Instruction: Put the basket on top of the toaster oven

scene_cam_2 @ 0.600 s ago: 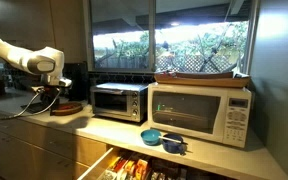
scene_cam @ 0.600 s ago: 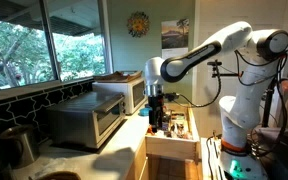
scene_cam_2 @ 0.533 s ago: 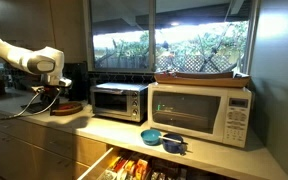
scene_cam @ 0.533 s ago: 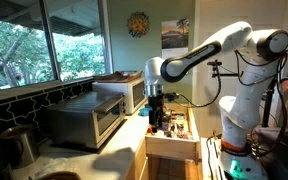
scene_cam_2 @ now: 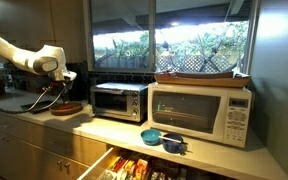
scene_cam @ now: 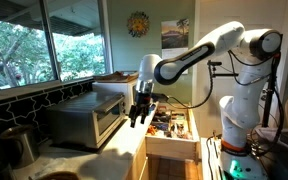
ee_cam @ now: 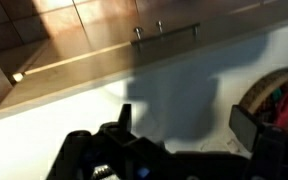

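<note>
- The basket (scene_cam_2: pixel 69 107) sits on the desk (scene_cam_2: pixel 109 126) just beside the toaster oven (scene_cam_2: pixel 119 102), on the side away from the pale microwave (scene_cam_2: pixel 199 112). It's not on top of the oven yet. There are red and green things in it.
- The hand (scene_cam_2: pixel 56 90) hangs over bare desk, to one side of the basket, and looks clear of it. In the wrist view the hand (ee_cam: pixel 174 138) has its dark fingers (ee_cam: pixel 94 152) spread wide apart, with only bare pale desk between them, so it's gripping nothing.
- From the other side the hand (scene_cam: pixel 137 115) floats in front of the two appliances, fingers splayed. The toaster oven (scene_cam: pixel 84 122) is the nearer steel box.
- A wide brown tray (scene_cam_2: pixel 199 74) is parked on top of the microwave. I can't tell what's in it.
- Two blue bowls (scene_cam_2: pixel 160 138) sit on the desk in front of the microwave, right next to each other.
- The drawer (scene_cam_2: pixel 134 168) under the desk is pulled out and crammed with colourful packets. It's visible in both exterior views.
- A shiny steel pot (scene_cam: pixel 16 145) stands at the near end, by the window side.
</note>
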Robot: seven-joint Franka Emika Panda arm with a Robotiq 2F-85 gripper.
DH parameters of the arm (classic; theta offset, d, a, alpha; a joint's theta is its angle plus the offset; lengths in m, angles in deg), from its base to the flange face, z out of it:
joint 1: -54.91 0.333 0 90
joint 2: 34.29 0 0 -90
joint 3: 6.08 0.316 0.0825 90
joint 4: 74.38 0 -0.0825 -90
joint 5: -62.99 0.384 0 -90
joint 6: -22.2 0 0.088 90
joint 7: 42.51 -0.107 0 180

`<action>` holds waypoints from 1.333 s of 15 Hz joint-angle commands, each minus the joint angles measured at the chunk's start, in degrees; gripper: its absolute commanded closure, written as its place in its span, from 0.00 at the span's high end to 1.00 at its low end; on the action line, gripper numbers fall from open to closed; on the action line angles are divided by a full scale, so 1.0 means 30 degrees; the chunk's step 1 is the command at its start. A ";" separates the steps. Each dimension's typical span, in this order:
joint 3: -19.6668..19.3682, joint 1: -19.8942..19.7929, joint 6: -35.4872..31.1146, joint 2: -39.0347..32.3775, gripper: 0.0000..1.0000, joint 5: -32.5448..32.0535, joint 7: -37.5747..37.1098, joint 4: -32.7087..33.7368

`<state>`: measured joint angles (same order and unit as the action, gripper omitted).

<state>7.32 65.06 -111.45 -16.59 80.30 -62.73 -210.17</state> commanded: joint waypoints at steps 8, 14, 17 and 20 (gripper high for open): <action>0.1498 0.1803 -0.3022 -0.7055 1.00 0.1721 -0.1440 0.6459; 0.1177 0.2039 -0.2600 -0.7802 1.00 0.0546 -0.2573 0.7205; 0.0615 0.2456 -0.0075 -0.9755 1.00 -0.3299 -0.6606 0.9124; 0.0298 0.3283 0.1903 -1.2167 1.00 -0.5803 -0.7944 1.1735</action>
<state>9.89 71.72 -110.60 -45.33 69.65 -82.17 -183.59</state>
